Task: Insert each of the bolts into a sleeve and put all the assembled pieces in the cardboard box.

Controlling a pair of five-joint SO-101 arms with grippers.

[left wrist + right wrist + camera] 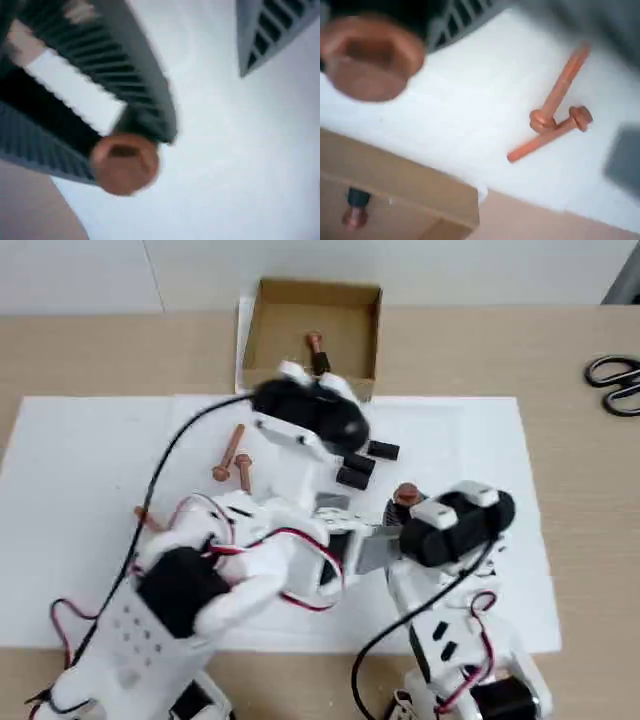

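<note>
Bolt (370, 57) blurred – clamped in right gripper (390, 525) | left gripper (340, 505) – grip unreadable

The pale wooden worktop (90, 350) carries a large white sheet (80, 500) over its middle, with an open cardboard box (262, 335) at the sheet's far edge and scissors (615, 383) lying on bare wood off to one side. On the sheet lie two copper bolts (233, 455) that touch each other, and near them, closer to the box, a few short black sleeves (383, 450).
</note>
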